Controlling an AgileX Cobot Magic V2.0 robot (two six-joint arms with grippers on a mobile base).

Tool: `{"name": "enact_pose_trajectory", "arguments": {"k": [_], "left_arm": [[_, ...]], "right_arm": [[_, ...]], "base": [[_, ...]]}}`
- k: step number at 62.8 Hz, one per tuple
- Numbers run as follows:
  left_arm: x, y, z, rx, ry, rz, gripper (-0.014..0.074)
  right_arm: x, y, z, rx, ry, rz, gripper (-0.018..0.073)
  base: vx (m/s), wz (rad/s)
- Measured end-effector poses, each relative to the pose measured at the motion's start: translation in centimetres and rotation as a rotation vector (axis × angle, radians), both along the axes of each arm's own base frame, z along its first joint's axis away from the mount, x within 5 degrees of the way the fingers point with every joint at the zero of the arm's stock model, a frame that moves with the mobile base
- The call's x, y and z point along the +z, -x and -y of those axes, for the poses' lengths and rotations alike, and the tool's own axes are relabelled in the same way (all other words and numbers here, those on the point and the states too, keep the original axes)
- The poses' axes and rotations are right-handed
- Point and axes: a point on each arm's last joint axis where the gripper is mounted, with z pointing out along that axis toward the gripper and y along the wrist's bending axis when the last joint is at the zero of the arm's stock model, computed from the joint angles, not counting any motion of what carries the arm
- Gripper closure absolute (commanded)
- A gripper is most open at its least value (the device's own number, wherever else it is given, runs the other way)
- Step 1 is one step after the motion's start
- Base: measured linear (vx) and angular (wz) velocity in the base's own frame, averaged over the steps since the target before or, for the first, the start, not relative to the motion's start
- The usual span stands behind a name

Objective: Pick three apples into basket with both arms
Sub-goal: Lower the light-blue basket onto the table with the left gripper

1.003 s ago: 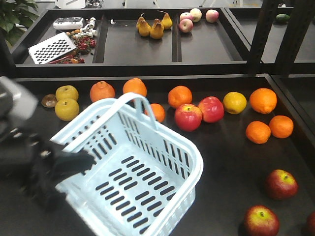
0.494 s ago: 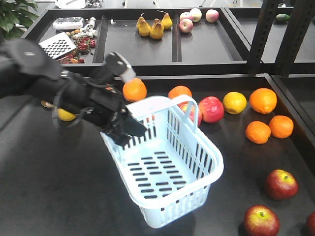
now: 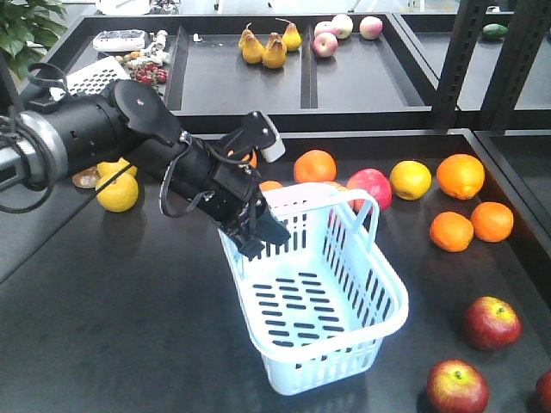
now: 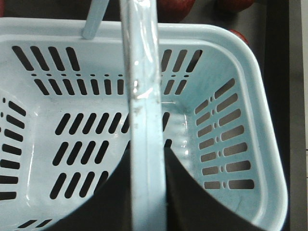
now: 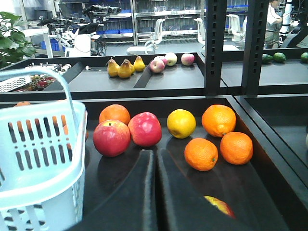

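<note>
The left end effector (image 3: 258,231) is gripping the basket (image 3: 398,311) by one loop handle (image 4: 142,96); the left wrist view shows that handle running straight between its fingers, so it is clamped on it. The basket is hanging tilted near the middle of the table (image 3: 112,335), its lower end at or just above the surface; I cannot tell whether it is touching. Its slotted floor is showing bare, so no fruit is inside. The three dark red apples are lying at the table's near right corner, one (image 3: 492,322) further back, one (image 3: 457,386) nearer the front edge and one (image 3: 544,391) half cut off by the frame, all well apart from the basket. The right end effector (image 5: 155,159) is sitting with its fingers together, holding nothing. Judging from this, only the basket is in hand; all three picks are remaining.
</note>
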Motion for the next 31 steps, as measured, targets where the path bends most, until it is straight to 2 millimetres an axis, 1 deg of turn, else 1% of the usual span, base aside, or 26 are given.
{"name": "enact_pose_trajectory", "arguments": {"k": [6, 10, 24, 27, 31], "left_arm": [[-0.35, -0.11, 0.02, -0.001, -0.007, -0.005, 0.0505], [-0.39, -0.13, 0.03, -0.001, -0.008, -0.004, 0.0447], [-0.15, -0.23, 0.11, 0.018, 0.006, -0.007, 0.0161], [-0.15, -0.23, 0.11, 0.026, 0.007, -0.015, 0.0115], [-0.15, -0.23, 0.11, 0.044, 0.008, -0.033, 0.0081]], "right_arm": [[0.00, 0.00, 0.00, 0.000, 0.000, 0.000, 0.0564], [0.00, 0.00, 0.00, 0.000, 0.000, 0.000, 0.0564], [0.00, 0.00, 0.00, 0.000, 0.000, 0.000, 0.0564], [0.00, 0.00, 0.00, 0.000, 0.000, 0.000, 0.0564], [0.00, 0.00, 0.00, 0.000, 0.000, 0.000, 0.0564]], "base": [[0.00, 0.00], [0.00, 0.00], [0.00, 0.00], [0.00, 0.00], [0.00, 0.00]]}}
